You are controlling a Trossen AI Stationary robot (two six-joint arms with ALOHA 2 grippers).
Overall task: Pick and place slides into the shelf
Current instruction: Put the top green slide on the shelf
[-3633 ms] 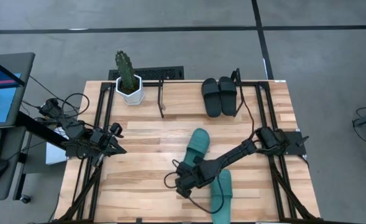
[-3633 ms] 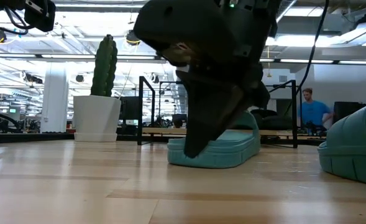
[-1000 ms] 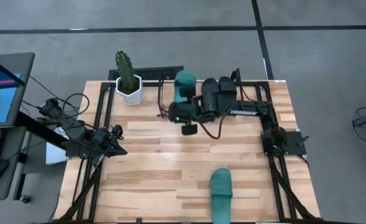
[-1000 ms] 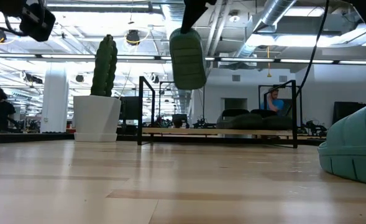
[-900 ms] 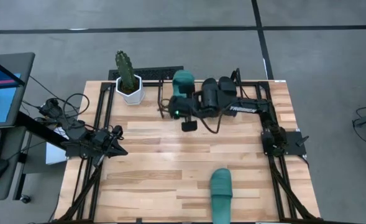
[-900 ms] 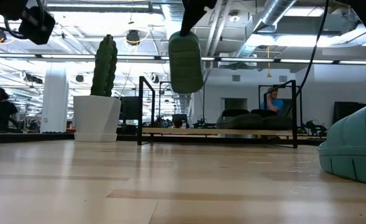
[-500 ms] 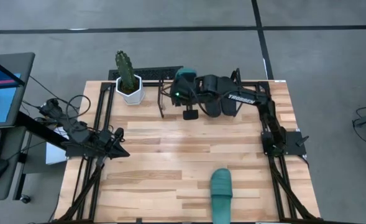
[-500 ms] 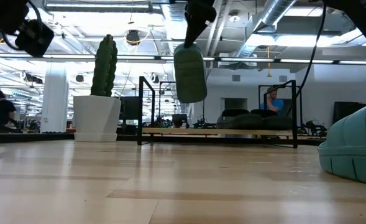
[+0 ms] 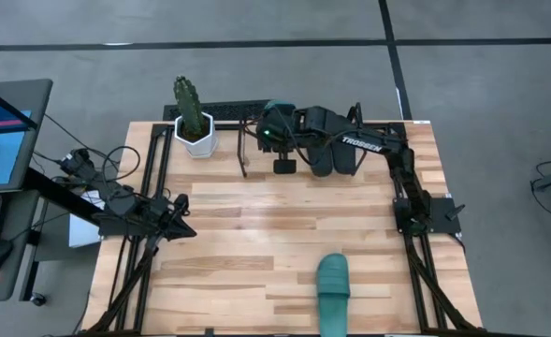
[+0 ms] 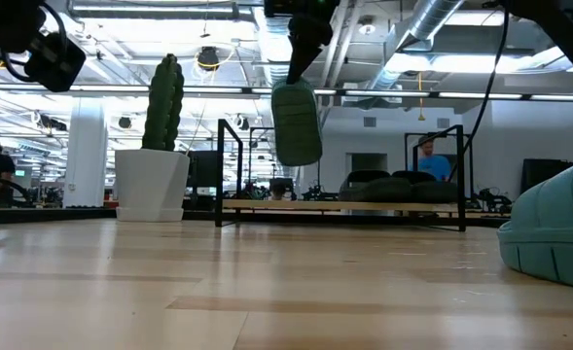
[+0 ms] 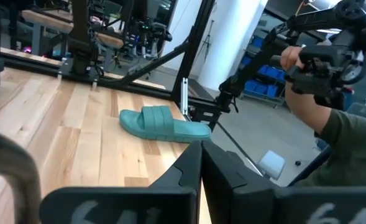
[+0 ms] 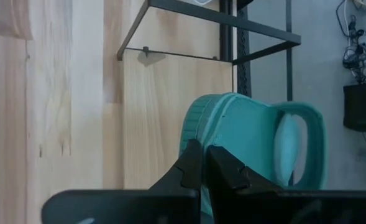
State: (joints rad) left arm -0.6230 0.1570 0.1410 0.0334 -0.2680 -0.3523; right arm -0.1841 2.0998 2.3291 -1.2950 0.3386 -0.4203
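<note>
Shelf (image 9: 256, 126) at the desk's (image 9: 238, 234) far edge already carries the black pair (image 9: 336, 150) at its right end. I have swung the right arm back from the desk's middle, and its teal slide (image 10: 297, 122) now hangs above the shelf's open left part, where a moment ago it already hung; I judge lowering and letting go come next. The right gripper (image 12: 201, 163) has its fingers clenched on that slide's rim. The left gripper (image 11: 201, 163) waits at the desk's left side, fingers shut on nothing. The second teal slide (image 9: 332, 290) lies near the front edge. From above the arm hides most of the carried slide; the low view shows it dangling clear of the desk, and the right wrist view shows the grip itself.
</note>
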